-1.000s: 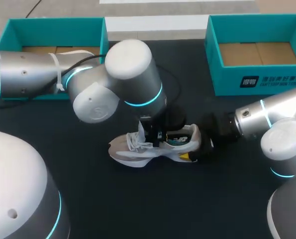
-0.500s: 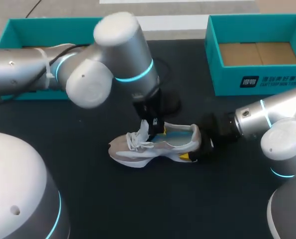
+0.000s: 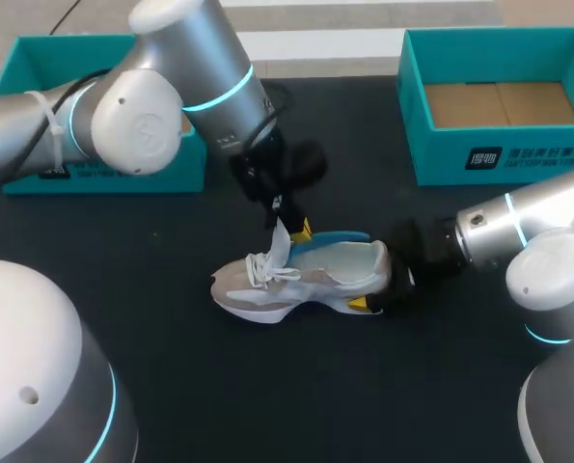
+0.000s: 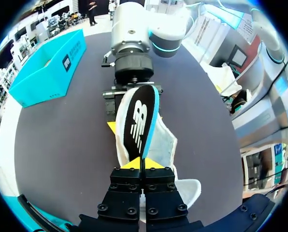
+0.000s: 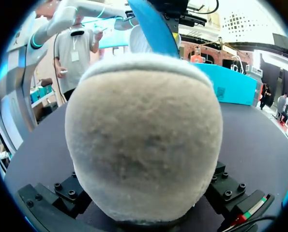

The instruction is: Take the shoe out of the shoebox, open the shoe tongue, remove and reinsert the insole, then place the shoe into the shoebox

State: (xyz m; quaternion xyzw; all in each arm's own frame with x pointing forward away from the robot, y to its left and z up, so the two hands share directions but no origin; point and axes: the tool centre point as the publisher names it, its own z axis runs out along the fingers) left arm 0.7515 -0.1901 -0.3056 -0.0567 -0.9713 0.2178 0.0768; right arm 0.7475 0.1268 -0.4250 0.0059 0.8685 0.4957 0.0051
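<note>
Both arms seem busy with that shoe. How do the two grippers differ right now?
The left gripper comes in from above and pinches the thin insole, which is tilted partly out of the shoe. The right gripper reaches in low and level from the side and clasps the shoe's heel. The left gripper's hold is narrow and the right gripper's is wide. Both have something between their fingers, and both have yellow tips.

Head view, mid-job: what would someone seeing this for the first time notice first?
The insole, black on top with a blue edge, sticks up out of the grey-white shoe in the middle of the table, pinched at one end by the left tool. The right tool clamps the shoe's heel from the right.
</note>
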